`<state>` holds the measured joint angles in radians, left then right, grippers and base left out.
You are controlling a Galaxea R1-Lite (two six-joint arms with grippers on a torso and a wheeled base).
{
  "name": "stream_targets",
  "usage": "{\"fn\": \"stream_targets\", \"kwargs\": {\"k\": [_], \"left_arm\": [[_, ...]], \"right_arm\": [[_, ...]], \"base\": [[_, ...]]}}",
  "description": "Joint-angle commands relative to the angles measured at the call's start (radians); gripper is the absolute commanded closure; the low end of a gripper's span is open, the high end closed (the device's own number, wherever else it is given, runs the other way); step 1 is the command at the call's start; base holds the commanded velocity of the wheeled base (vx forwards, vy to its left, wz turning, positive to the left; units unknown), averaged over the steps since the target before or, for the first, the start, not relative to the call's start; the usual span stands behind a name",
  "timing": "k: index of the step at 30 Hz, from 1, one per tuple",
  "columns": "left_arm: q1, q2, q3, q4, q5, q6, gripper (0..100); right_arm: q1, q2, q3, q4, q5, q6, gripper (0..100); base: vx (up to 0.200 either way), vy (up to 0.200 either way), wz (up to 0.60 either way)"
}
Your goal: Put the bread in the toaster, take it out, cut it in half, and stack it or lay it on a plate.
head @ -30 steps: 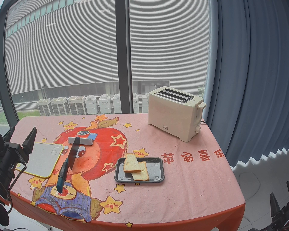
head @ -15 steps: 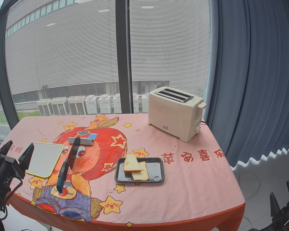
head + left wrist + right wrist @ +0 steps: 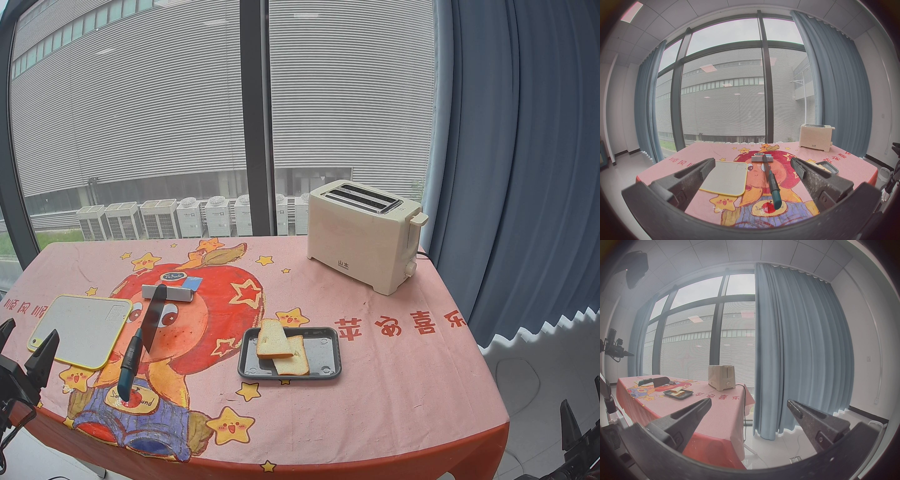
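On my far left the left gripper (image 3: 28,337) hangs at the worktop's (image 3: 387,387) near-left edge, jaws spread wide with nothing between them. Just beside it lies the white cutting board (image 3: 81,330). Next to the board I see the knife (image 3: 140,340), its dark blade leaning up on a small grey block (image 3: 167,292), handle pointing toward me. Near the middle sits the dark tray (image 3: 325,356), with two pieces of bread (image 3: 281,347) overlapping on its left half. Farther back and to the right stands the toaster (image 3: 362,234), well apart from the tray. My right gripper (image 3: 749,402) hangs off the worktop's right side, low, jaws apart and empty.
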<state>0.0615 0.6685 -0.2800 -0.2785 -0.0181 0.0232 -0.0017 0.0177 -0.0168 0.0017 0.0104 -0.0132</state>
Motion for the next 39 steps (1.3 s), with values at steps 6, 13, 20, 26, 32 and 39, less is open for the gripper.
{"fn": "stream_targets", "kwargs": {"k": [6,13,20,26,32,39], "left_arm": [[0.000,-0.147,-0.067,0.167,-0.016,0.001,0],[0.001,-0.173,-0.064,0.196,-0.048,0.000,0],[0.003,-0.173,-0.064,0.193,-0.045,-0.002,0],[0.003,-0.198,-0.068,0.194,-0.046,-0.005,0],[0.003,-0.199,-0.074,0.186,-0.039,-0.006,0],[0.009,-0.221,-0.068,0.193,-0.037,-0.006,0]], "right_arm": [[0.000,-0.013,0.017,0.000,0.000,-0.001,0],[0.000,-0.013,0.017,0.000,0.000,-0.001,0],[0.000,-0.013,0.017,0.000,0.000,-0.001,0],[0.000,-0.013,0.017,0.000,0.000,-0.001,0],[0.000,-0.013,0.017,0.000,0.000,-0.001,0],[0.000,-0.013,0.017,0.000,0.000,-0.001,0]], "base": [[0.000,0.000,0.00],[0.000,0.000,0.00],[0.000,0.000,0.00],[0.000,0.000,0.00],[0.000,0.000,0.00],[0.000,0.000,0.00]]}}
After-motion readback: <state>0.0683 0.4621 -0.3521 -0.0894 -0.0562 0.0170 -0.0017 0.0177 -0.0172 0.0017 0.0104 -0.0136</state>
